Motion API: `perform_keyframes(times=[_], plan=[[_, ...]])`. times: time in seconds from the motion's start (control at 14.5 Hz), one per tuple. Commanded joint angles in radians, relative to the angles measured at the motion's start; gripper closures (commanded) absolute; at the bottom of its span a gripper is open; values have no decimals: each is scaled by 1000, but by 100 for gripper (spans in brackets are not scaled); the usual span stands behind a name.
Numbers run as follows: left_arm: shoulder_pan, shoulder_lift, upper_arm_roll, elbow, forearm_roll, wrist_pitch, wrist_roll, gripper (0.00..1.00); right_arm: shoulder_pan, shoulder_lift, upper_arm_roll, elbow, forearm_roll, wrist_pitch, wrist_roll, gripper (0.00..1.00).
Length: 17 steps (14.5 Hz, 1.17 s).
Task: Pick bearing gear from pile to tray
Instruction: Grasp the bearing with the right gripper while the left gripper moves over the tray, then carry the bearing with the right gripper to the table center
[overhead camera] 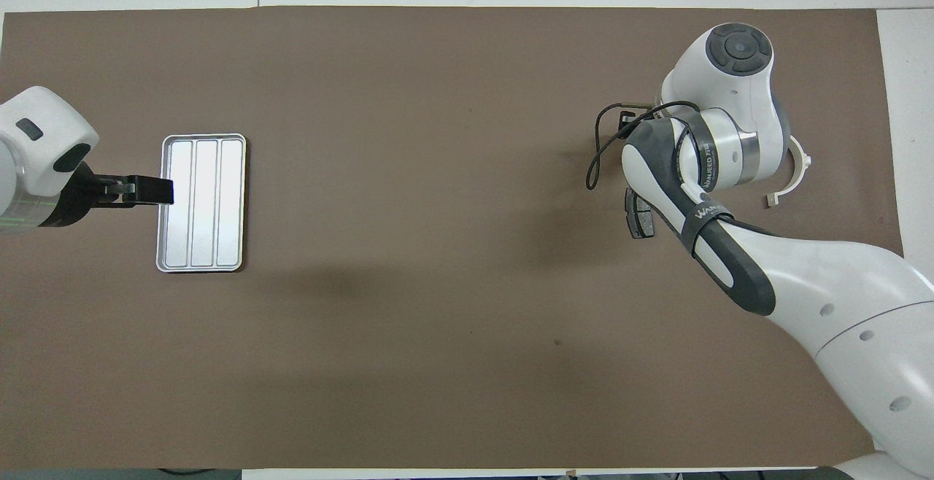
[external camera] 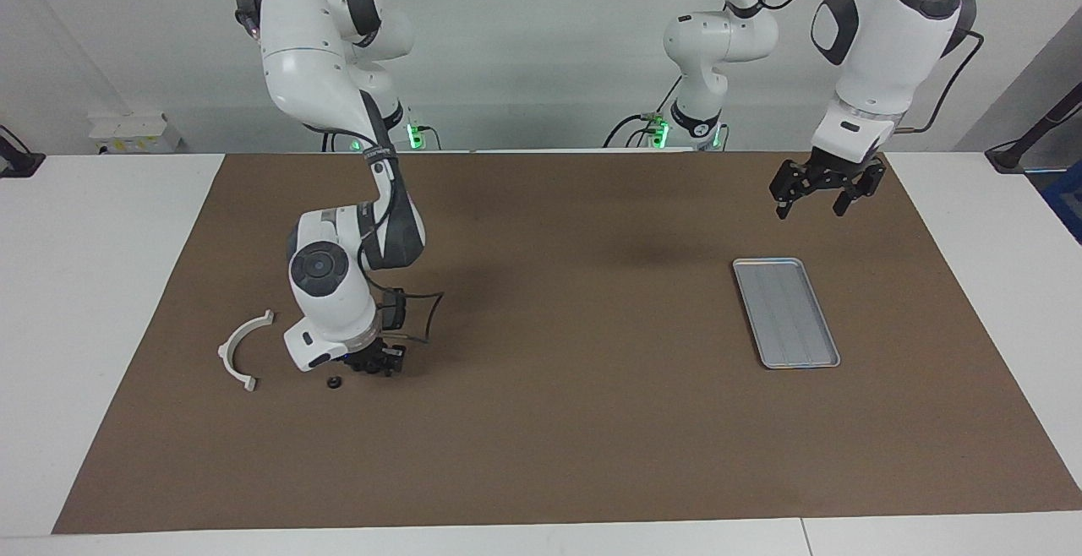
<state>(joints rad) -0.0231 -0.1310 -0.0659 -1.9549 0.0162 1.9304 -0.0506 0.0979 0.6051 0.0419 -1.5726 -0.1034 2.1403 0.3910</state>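
Observation:
The pile lies at the right arm's end of the mat: a white half-ring bracket (external camera: 241, 350) (overhead camera: 797, 173), a tiny black round part (external camera: 334, 384) and a dark grey brake-pad piece (overhead camera: 637, 215). My right gripper (external camera: 378, 363) is down low at the mat beside the black round part, and its own wrist hides it in the overhead view. The silver-grey tray (external camera: 784, 312) (overhead camera: 201, 203) lies bare at the left arm's end. My left gripper (external camera: 818, 191) (overhead camera: 142, 190) hangs open and empty in the air by the tray's edge.
A brown mat (external camera: 575, 421) covers the table, with white table margins (external camera: 93, 286) around it. A black cable loop (external camera: 427, 319) hangs from the right wrist close to the mat.

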Motion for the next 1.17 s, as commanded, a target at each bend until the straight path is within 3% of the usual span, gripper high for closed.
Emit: perform_keyframes(times=[0.0, 0.07, 0.28, 0.34, 0.62, 0.9, 1.1], plan=[[-12, -39, 12, -47, -12, 28, 2, 0, -10, 15, 4, 6, 5, 21, 20, 53], [-12, -39, 12, -47, -12, 28, 0, 0, -10, 15, 4, 6, 5, 21, 20, 59], [-12, -38, 12, -52, -12, 30, 0, 0, -12, 15, 4, 6, 4, 23, 20, 94], [-12, -38, 12, -55, -12, 38, 0, 0, -12, 15, 4, 6, 2, 23, 19, 100], [-12, -38, 12, -55, -12, 42, 0, 0, -10, -2, 4, 32, -9, -14, 5, 100], [-9, -36, 12, -55, -12, 51, 0, 0, -6, -97, 10, 142, 4, -302, -64, 100], [8, -27, 15, -59, -12, 56, 75, 0, 12, -108, 76, 323, 68, -558, -16, 100]])
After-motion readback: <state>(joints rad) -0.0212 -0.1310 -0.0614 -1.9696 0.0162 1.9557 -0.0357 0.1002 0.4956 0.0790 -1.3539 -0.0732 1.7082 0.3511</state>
